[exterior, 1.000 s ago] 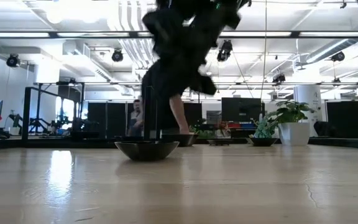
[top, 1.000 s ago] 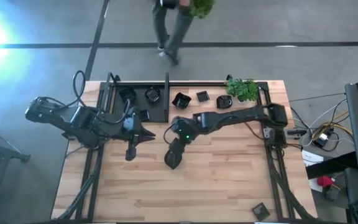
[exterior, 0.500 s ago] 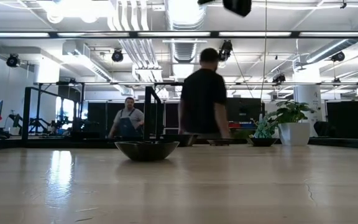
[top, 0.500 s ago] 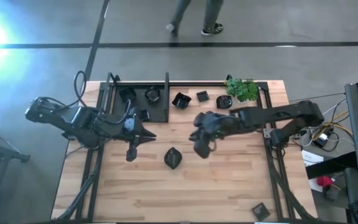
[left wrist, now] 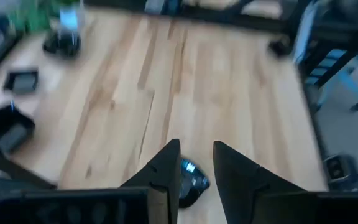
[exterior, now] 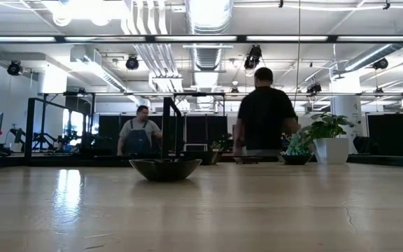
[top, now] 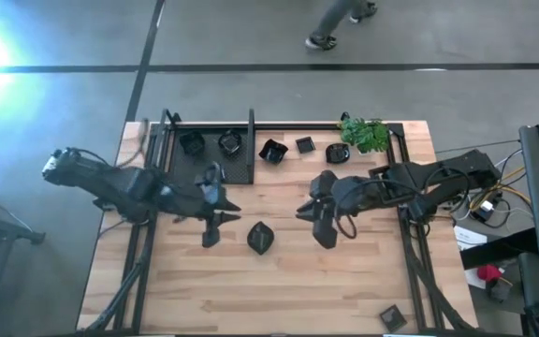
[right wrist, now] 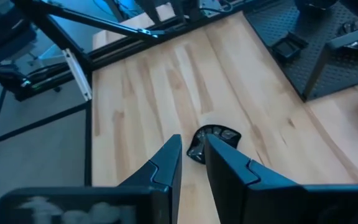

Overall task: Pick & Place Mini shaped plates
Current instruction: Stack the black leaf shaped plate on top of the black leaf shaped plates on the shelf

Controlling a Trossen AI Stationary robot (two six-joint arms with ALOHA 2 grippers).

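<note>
A leaf-shaped mini plate (top: 260, 238) rests on its base on the bare wood in the middle of the table, and shows side-on in the low view (exterior: 165, 169). My left gripper (top: 209, 241) hangs to its left and my right gripper (top: 326, 241) to its right, both above the table and apart from it. Each wrist view shows a narrow gap between the fingers with nothing in it: left gripper (left wrist: 196, 158), right gripper (right wrist: 191, 144). The plate lies on the table beyond the fingertips in both (left wrist: 191, 182) (right wrist: 215, 140).
A black perforated tray (top: 171, 164) at the far left holds small plates (top: 192, 142) (top: 230, 143). More plates (top: 272, 150) (top: 304, 145) (top: 337, 153) lie along the far edge beside a green plant (top: 363, 134). One plate (top: 391, 318) lies near the front right corner. People (exterior: 268, 115) stand beyond the table.
My right gripper has drawn away from the leaf-shaped plate, going up and toward the table's right edge, and has rolled. The plate stays where it was on the table. My left gripper has shifted a little toward the plate. A person behind the table has walked to the right.
</note>
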